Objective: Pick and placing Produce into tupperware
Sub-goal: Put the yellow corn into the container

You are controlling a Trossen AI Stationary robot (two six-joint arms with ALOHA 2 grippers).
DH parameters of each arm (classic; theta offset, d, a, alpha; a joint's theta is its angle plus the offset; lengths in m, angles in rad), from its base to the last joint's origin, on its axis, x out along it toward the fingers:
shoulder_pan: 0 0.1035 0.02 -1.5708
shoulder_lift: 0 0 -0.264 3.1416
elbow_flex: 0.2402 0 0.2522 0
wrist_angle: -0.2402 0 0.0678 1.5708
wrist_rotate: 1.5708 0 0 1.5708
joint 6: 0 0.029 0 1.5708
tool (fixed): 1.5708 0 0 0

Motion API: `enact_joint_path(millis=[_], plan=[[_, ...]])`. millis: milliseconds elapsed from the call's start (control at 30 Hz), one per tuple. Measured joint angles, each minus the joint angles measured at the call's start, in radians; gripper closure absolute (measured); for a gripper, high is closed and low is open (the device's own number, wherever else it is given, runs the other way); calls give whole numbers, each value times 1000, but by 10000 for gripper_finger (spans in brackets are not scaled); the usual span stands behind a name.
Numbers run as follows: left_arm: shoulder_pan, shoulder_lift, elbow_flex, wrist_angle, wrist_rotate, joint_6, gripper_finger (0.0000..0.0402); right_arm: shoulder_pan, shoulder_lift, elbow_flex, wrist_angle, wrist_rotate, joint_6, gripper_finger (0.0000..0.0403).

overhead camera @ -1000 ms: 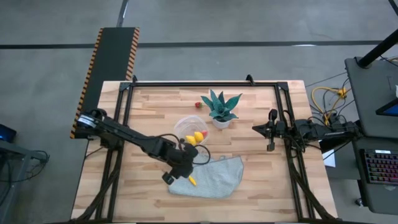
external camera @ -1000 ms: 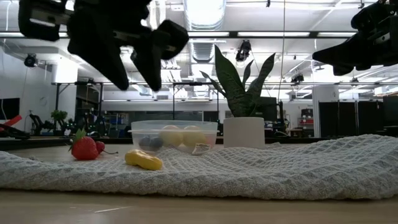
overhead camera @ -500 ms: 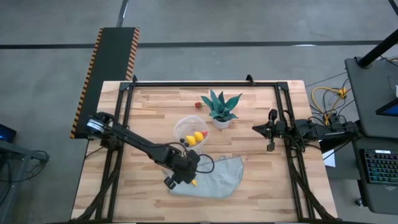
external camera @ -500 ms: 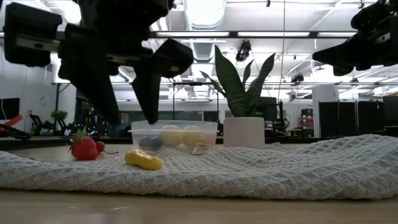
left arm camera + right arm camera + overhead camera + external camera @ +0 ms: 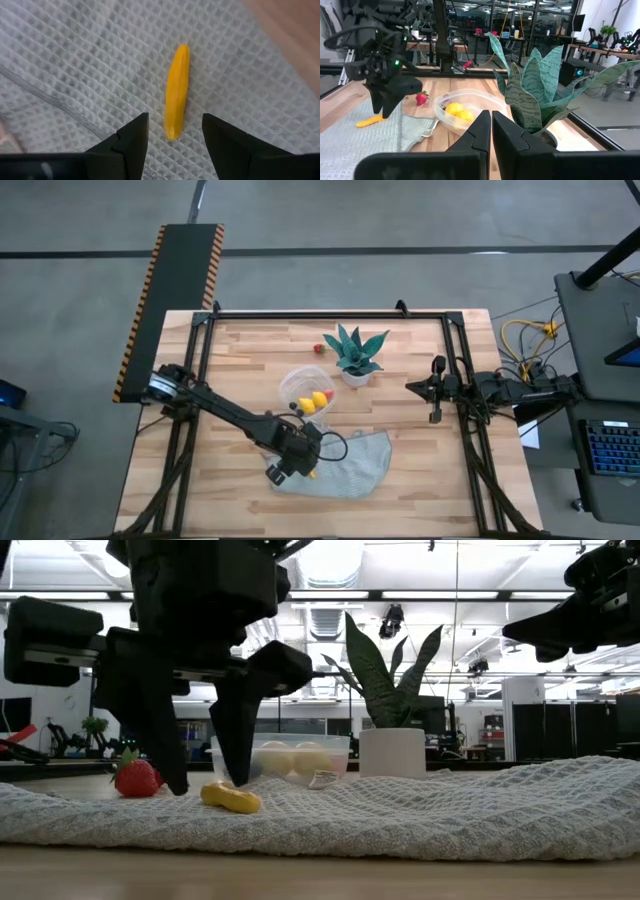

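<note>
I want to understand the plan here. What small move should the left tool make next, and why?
Probably close the left tool on the yellow piece. Its open fingers stand on either side of that piece, which lies on the grey cloth and not yet in the clear container. The right tool waits shut at the table's right side.

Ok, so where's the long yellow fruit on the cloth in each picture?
High view: the yellow fruit peeks out under the left gripper, on the grey cloth's near-left part.
Low view: it lies on the cloth, low and left of centre, between the open fingers.
Left wrist view: centre, just ahead of the fingers.
Right wrist view: far left.
Shared landmark: the grey cloth.
</note>
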Motion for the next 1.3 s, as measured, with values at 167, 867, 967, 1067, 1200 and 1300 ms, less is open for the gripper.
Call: enact_joint_path(millis=[167, 867, 967, 1067, 1200, 1300], plan=[[0, 8, -2, 23, 0, -6, 230, 0, 0, 0, -4, 0, 0, 394], [0, 33, -7, 64, 0, -76, 230, 0, 0, 0, -5, 0, -1, 394], [0, 33, -6, 66, -2, -76, 230, 0, 0, 0, -5, 0, -1, 394], [0, 33, -4, 63, -2, -76, 231, 0, 0, 0, -5, 0, 0, 394], [0, 32, -5, 67, -2, -76, 231, 0, 0, 0, -5, 0, 0, 394], [0, 31, -5, 66, -2, -76, 234, 0, 0, 0, -5, 0, 0, 394]])
